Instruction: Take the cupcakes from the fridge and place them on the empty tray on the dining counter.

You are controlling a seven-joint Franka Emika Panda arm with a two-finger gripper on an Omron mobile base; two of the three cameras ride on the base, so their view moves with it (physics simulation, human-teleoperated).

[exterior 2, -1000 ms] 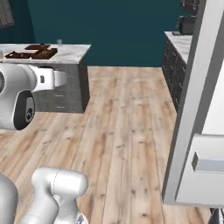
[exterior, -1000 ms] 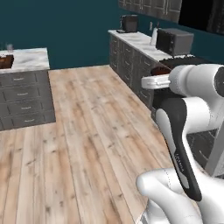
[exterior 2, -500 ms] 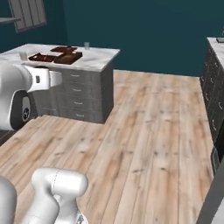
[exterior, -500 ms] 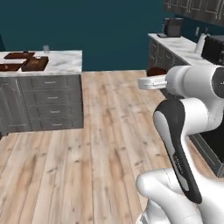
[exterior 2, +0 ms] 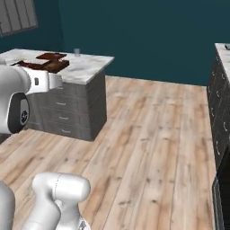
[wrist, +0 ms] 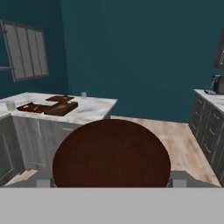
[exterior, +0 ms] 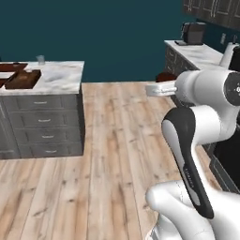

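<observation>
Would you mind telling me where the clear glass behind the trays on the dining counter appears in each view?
Left base view: glass upper left, at the dining counter's far edge.
Right base view: upper left, same far edge.
Hand view: left of centre.
Shared landmark: dark box tray near it.

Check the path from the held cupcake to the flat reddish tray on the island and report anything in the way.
Bare wooden floor lies between the cupcake and the dining counter. On it, a deeper wooden tray sits just in front of the flat tray.
</observation>
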